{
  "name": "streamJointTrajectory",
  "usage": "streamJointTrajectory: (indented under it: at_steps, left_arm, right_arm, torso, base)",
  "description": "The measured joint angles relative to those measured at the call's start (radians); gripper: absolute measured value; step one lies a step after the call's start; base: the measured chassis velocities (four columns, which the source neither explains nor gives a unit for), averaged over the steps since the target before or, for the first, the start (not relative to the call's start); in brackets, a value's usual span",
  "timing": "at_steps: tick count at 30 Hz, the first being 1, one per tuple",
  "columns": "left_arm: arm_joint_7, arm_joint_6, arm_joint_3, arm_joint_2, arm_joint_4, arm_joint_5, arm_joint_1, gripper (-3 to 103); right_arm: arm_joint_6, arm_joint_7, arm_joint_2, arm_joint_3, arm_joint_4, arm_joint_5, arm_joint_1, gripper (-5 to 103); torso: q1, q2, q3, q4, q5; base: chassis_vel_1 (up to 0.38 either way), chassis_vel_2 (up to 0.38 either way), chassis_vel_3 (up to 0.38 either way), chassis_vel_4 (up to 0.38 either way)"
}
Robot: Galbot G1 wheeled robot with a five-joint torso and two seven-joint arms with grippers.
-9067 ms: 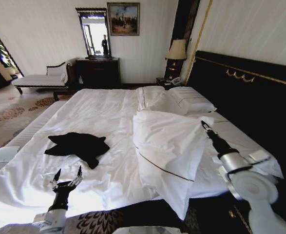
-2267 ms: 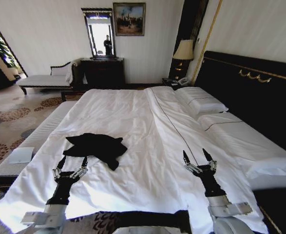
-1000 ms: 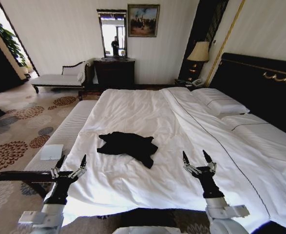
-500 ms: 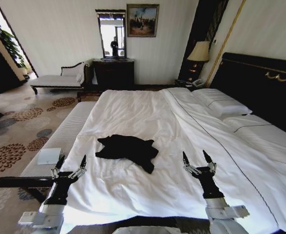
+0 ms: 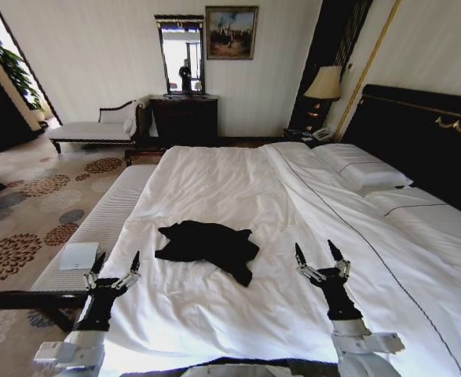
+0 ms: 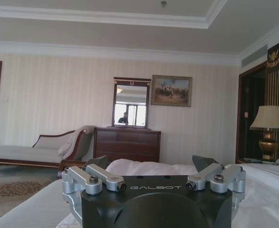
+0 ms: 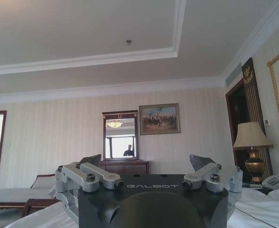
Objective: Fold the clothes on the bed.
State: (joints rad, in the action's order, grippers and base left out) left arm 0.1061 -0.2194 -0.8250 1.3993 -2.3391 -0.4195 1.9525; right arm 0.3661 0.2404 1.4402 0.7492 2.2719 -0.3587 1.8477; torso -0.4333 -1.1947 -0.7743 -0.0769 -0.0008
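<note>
Black T-shirt (image 5: 207,247) crumpled on white bed (image 5: 238,188), lying ahead of and between both grippers, touching neither. Left gripper (image 5: 115,263) raised over near left corner of bed, fingers spread wide, nothing between them; T-shirt ahead to its right. Right gripper (image 5: 320,256) raised over near part of bed, fingers likewise apart and empty; T-shirt ahead to its left. Striped bench (image 5: 96,228) ahead of left gripper, alongside bed.
</note>
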Motion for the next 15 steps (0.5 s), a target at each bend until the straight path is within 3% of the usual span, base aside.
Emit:
streamJointTrajectory:
  at_steps: [15]
  left_arm:
    - [0.0, 0.006, 0.001, -0.001, 0.019, -0.007, -0.016, 100]
  right_arm:
    - [0.003, -0.02, 0.002, -0.013, -0.021, 0.003, -0.016, 100]
  torso:
    - [-0.001, 0.0, 0.0, 0.0, -0.0002]
  base:
    - [0.01, 0.015, -0.011, -0.018]
